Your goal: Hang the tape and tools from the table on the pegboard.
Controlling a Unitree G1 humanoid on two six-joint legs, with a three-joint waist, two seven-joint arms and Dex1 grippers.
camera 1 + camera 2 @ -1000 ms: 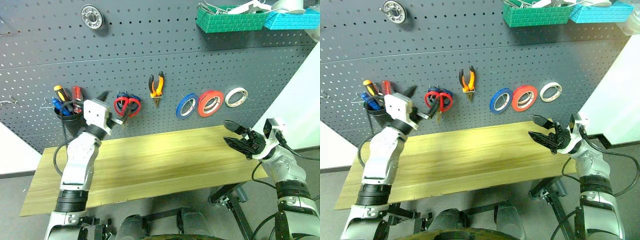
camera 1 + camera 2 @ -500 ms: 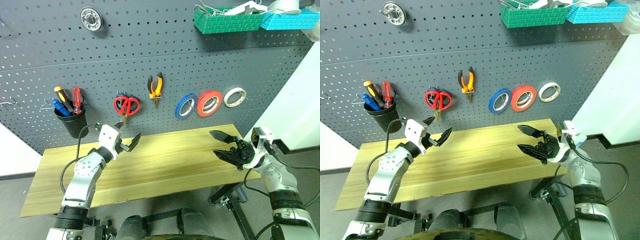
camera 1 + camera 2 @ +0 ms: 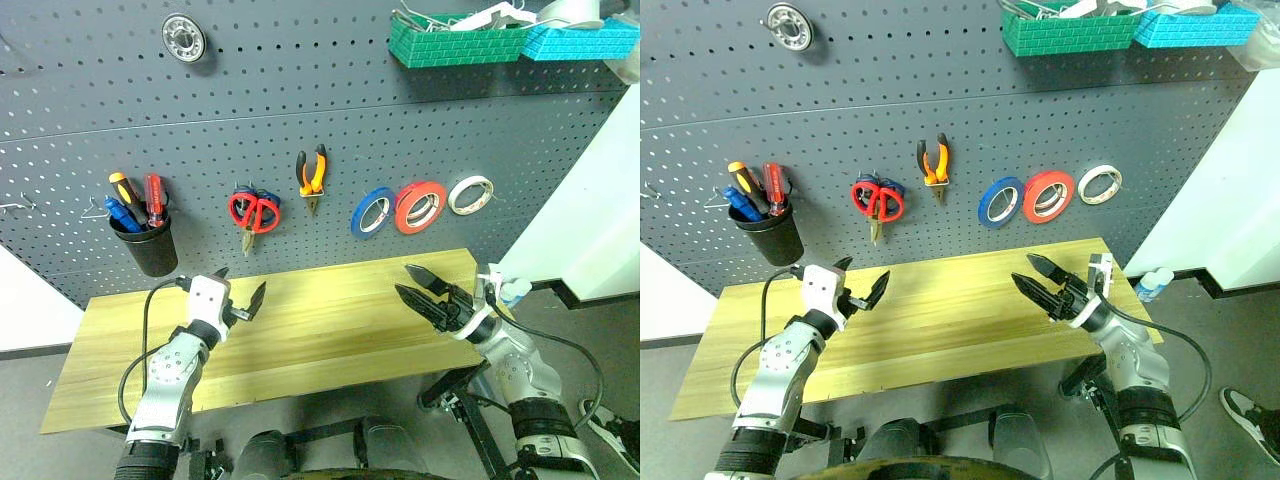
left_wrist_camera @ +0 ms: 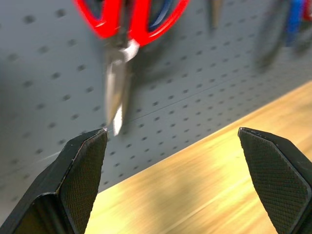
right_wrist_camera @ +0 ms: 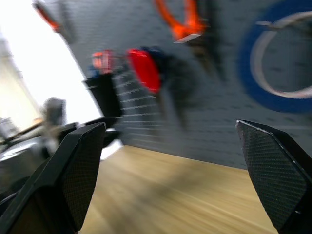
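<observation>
The red-orange tape (image 3: 420,206) hangs on the dark grey pegboard (image 3: 300,100), between a blue roll (image 3: 373,212) and a whitish roll (image 3: 471,194). The orange-and-black pliers (image 3: 312,175) and the red-handled scissors (image 3: 255,212) hang left of them. The red-handled screwdriver (image 3: 153,194) stands in a black cup (image 3: 147,248). My left gripper (image 3: 240,285) is open and empty over the wooden table (image 3: 320,320), below the scissors (image 4: 131,19). My right gripper (image 3: 405,280) is open and empty above the table's right part, pointing left.
A green basket (image 3: 460,40) and a blue basket (image 3: 585,40) sit high on the board at the right. A round metal ring (image 3: 184,35) hangs at the upper left. A small bottle (image 3: 510,290) stands by the table's right end, near a white wall. A person's shoe (image 3: 610,430) shows at the lower right.
Both arms have come down from the pegboard. The left gripper sank from beside the scissors but is still well above the table. The right gripper dropped and swung left. Both stayed open.
</observation>
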